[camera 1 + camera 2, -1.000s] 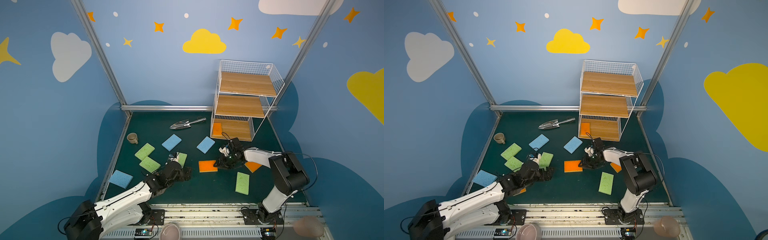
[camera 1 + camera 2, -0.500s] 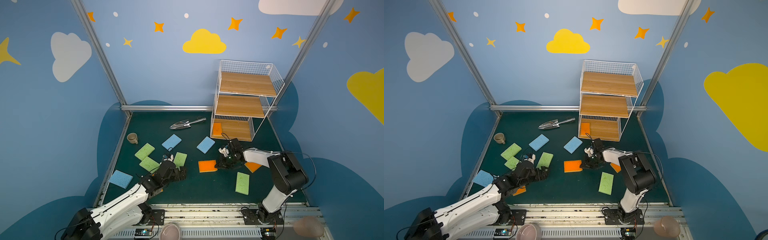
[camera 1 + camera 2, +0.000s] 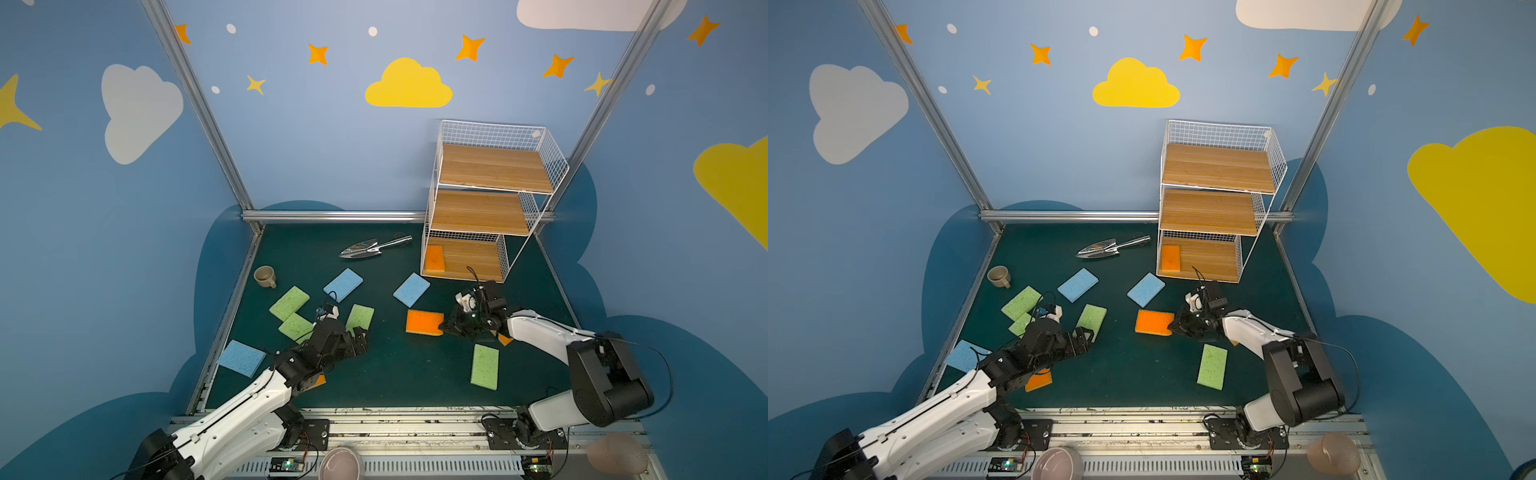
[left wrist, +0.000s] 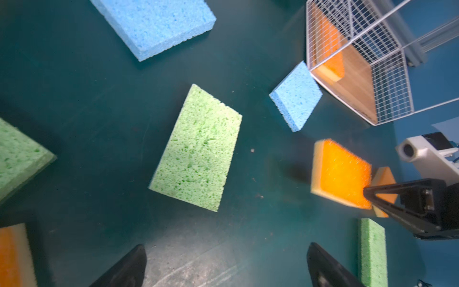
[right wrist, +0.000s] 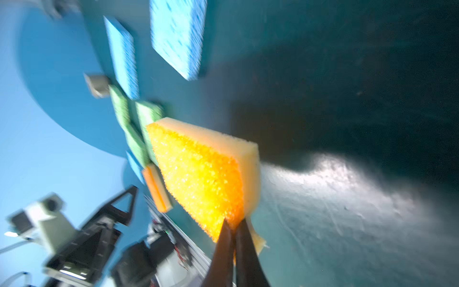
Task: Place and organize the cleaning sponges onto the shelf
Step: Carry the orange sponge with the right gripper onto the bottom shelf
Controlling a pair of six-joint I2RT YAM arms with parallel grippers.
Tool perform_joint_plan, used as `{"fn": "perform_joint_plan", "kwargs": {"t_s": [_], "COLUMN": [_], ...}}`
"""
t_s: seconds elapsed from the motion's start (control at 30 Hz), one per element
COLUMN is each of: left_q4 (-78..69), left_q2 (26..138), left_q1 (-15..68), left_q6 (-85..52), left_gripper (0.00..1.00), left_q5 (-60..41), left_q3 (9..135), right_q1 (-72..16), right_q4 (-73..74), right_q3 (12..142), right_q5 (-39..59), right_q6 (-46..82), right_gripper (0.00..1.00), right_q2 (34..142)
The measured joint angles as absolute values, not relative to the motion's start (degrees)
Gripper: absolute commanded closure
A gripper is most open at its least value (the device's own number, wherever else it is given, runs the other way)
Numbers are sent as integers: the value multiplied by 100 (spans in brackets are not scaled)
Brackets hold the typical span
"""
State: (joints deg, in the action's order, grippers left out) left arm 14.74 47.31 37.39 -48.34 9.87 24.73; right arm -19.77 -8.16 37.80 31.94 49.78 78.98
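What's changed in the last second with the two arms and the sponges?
The right gripper closed on the edge of the orange sponge and tipped it up off the mat. The left gripper stays open near the green sponge; shelf, trowel and cup have not moved.

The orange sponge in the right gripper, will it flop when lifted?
Probably light and squashy: the orange sponge dents where the right gripper pinches its edge. The slab looks straight, so likely little droop, but may pivot.
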Motion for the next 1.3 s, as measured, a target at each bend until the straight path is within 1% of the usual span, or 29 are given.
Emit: {"fn": "perform_joint_plan", "kwargs": {"t_s": [0.13,0.27,0.37,0.5,0.67,0.9,1.3], "left_q4": [1439,1345,1295,1221,1011,823,639], "left_q2": [4622,4753,4991,5384,5826,6219,6423], "left_q1": [3734,3732,3728,3728,3728,3728,3712], "left_q6": [-4786,-4742,-4676,-4619,-4539,-4445,-4174], "left_gripper": [0,0,0,0,0,0,0], "left_q5": [926,873,856,854,854,880,1057], "left_q3": [2462,2462,2475,2598,2847,3151,3201], "right_q1": [-1675,-1562,-1555,-1514,-1428,-1345,-1310], "right_q4": [-486,-309,-148,16,128,495,755], "right_q3": [3236,2864,2825,2910,3295,4123,5804], "right_q5": [2941,2373,1922,1343,663,99,-408], "right_q6": [5833,6661,7201,7784,8409,8984,9133], "right_gripper": [100,100,100,100,100,100,100], "right_q2": [7229,6720,6567,6635,7083,8254,9968]}}
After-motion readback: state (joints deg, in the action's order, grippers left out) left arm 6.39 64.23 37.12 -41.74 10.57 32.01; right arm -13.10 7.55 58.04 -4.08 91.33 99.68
